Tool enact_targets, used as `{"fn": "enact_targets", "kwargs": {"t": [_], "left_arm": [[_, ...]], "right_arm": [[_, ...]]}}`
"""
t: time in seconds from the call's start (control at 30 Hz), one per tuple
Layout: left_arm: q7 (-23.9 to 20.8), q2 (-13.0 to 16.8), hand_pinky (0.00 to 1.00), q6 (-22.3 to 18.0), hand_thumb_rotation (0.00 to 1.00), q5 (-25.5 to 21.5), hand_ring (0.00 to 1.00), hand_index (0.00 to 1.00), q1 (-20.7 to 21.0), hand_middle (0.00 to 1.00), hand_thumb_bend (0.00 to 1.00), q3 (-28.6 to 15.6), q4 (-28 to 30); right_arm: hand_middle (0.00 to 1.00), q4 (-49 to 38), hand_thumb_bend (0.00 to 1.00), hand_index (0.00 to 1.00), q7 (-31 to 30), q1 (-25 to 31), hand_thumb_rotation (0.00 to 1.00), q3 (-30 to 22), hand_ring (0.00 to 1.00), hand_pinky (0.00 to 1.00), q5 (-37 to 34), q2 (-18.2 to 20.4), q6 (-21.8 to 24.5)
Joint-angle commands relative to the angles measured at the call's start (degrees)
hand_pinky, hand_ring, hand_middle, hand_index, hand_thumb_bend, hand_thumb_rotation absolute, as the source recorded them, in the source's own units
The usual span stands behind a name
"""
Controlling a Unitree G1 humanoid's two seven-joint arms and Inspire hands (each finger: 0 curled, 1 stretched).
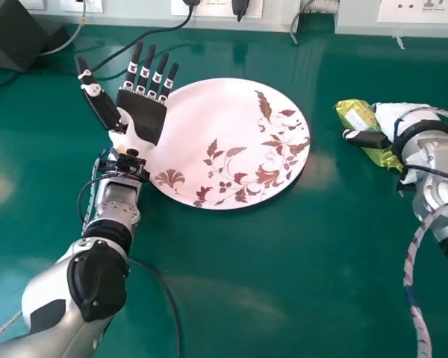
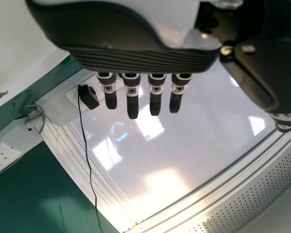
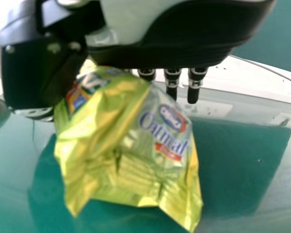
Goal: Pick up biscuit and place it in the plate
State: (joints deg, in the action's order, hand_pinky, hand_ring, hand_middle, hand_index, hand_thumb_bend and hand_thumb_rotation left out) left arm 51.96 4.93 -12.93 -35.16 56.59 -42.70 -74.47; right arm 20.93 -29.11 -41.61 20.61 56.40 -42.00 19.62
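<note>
Green bench (image 1: 284, 298), with a flower-patterned plate (image 1: 209, 119) near the middle. Left robot hand (image 1: 143, 115) open, fingers straight, by the plate's left edge. Right robot hand (image 1: 400, 115) gripping a yellow-green biscuit packet (image 1: 355, 113), right of the plate. Grasp apparently done; carrying across and placing left to do.

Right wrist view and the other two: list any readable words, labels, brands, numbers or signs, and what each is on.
"Oatmeal": blue lettering on the biscuit packet, crumpled but legible.
Oval logo above it: too blurred to read.
Red strip below it: too blurred to read.
Wall socket: marks too small to read.
Plate: leaf pattern, no lettering.
</note>
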Motion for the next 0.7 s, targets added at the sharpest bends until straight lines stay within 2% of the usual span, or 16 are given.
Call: {"fn": "enact_targets", "kwargs": {"t": [0.0, 0.17, 0.23, 0.27, 0.37, 0.47, 0.53, 0.6, 0.67], "left_arm": [[0.78, -0.47, 1.0, 0.94, 0.37, -1.13, 0.95, 1.0, -1.86, 1.0, 1.0, -0.83, -0.89], [0.49, -0.43, 1.0, 1.5, 0.32, -1.38, 0.95, 1.0, -1.79, 1.0, 1.0, -0.93, -0.9], [0.49, -0.45, 1.0, 1.75, 0.29, -1.52, 0.95, 1.0, -1.74, 1.0, 1.0, -0.94, -0.88], [0.57, -0.42, 1.0, 1.84, 0.29, -1.49, 0.94, 1.0, -1.73, 1.0, 1.0, -0.9, -0.88], [0.54, -0.29, 1.0, 2.32, 0.27, -1.43, 0.94, 1.0, -1.7, 1.0, 1.0, -0.85, -0.92], [0.26, -0.11, 1.0, 3.65, 0.28, -2.04, 0.94, 1.0, -1.64, 1.0, 1.0, -1.39, -1.02], [-0.42, 0.03, 1.0, 3.68, 0.28, -2.12, 0.94, 1.0, -1.68, 1.0, 1.0, -1.51, -1.08], [-1.73, 0.05, 1.0, 2.27, 0.28, -1.44, 0.93, 1.0, -1.78, 1.0, 1.0, -0.95, -1.0], [-3.15, -0.08, 1.0, 1.02, 0.29, -0.75, 0.93, 1.0, -1.83, 1.0, 1.0, -0.36, -0.86]], "right_arm": [[1.0, 0.13, 0.67, 1.0, -1.76, 1.51, 0.86, 1.04, 1.0, 1.0, 0.15, -0.64, -0.15], [1.0, -1.1, 0.59, 1.0, -2.17, 2.12, 0.67, 0.83, 1.0, 1.0, 0.21, -1.12, 0.23], [1.0, -1.11, 0.51, 1.0, -1.7, 2.27, 0.54, 0.72, 1.0, 1.0, 0.24, -1.21, 0.17], [1.0, -1.17, 0.5, 1.0, -1.49, 2.3, 0.52, 0.73, 1.0, 1.0, 0.32, -1.27, 0.12], [1.0, -1.37, 0.4, 1.0, -0.76, 2.41, 0.31, 0.63, 1.0, 1.0, 0.39, -1.33, 0.04], [1.0, -1.47, 0.37, 1.0, -0.57, 2.34, 0.08, 0.82, 1.0, 0.94, 0.63, -1.59, -0.33], [1.0, -1.55, 0.3, 1.0, -0.24, 2.4, 0.02, 0.71, 1.0, 0.88, 0.59, -1.71, -0.72], [1.0, -1.88, 0.27, 1.0, 0.03, 2.58, 0.01, 0.45, 1.0, 0.82, 0.49, -1.72, -0.77], [1.0, -2.89, 0.27, 1.0, 0.56, 3.11, 0.0, 0.0, 0.97, 0.69, 0.42, -1.77, -0.57]]}}
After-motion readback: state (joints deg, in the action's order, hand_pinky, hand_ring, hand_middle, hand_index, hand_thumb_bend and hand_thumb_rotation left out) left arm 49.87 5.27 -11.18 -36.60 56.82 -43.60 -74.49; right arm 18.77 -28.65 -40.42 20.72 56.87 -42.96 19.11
